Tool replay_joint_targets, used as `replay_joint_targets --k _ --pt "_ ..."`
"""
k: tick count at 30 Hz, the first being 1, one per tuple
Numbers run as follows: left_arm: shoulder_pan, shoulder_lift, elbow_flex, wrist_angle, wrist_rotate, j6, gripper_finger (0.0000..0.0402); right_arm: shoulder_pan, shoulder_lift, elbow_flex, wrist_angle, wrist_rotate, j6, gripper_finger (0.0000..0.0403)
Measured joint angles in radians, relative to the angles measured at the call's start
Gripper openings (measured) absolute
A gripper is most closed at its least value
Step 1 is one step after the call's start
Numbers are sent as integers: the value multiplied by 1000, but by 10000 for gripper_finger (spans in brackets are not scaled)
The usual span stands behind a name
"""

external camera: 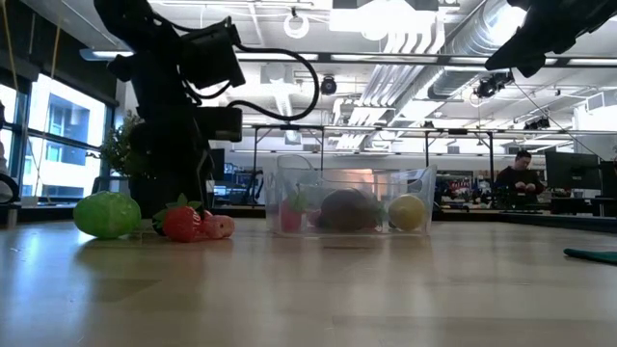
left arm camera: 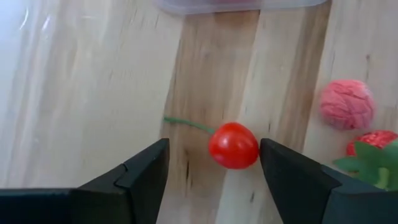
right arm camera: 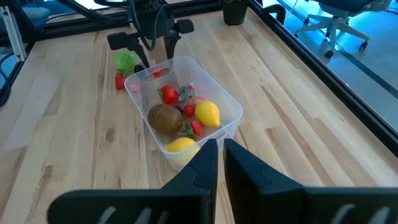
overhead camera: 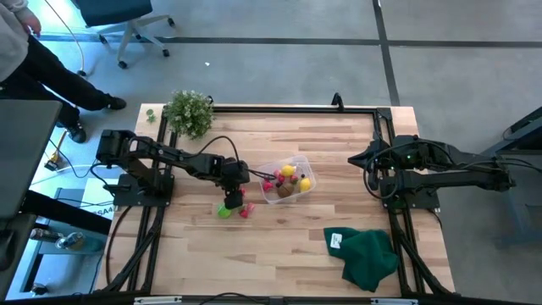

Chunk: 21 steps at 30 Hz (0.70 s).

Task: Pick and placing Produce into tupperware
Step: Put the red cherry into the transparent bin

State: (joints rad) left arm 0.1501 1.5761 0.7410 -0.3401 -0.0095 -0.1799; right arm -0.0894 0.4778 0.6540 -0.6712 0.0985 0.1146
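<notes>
L gripper (left arm camera: 214,171) hangs low over the table (overhead camera: 279,263) just beside the tupperware (overhead camera: 288,181), fingers apart, w/ a small red cherry (left arm camera: 234,145) sitting between them, nearer one finger and not yet pinched. Step in hand looks like the grab: best to centre the cherry between the pads, drop until the tips nearly meet the wood, then close gently since it's round and will likely roll or squirt out; its green stem (left arm camera: 188,124) trails off to the side, so pinch the body, not the stem. Other loose produce sits close by: a pink berry (left arm camera: 347,104), a strawberry (left arm camera: 375,142), and a bright green piece (external camera: 107,214), so keep the closing finger clear of them. The tub already holds a brown fruit (right arm camera: 165,118), a lemon (right arm camera: 207,114) and red bits; its near wall is just ahead, so lift above the rim before crossing. R gripper (right arm camera: 221,155) waits at the table's right side, fingers nearly together, empty. Green cloth (overhead camera: 366,254) lies well apart; plenty of bare wood in front.
</notes>
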Motion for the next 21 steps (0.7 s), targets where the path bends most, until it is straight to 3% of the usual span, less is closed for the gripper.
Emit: replay_joint_targets --k 21 --pt "0 6 0 5 -9 -2 225 0 0 0 0 0 0 19"
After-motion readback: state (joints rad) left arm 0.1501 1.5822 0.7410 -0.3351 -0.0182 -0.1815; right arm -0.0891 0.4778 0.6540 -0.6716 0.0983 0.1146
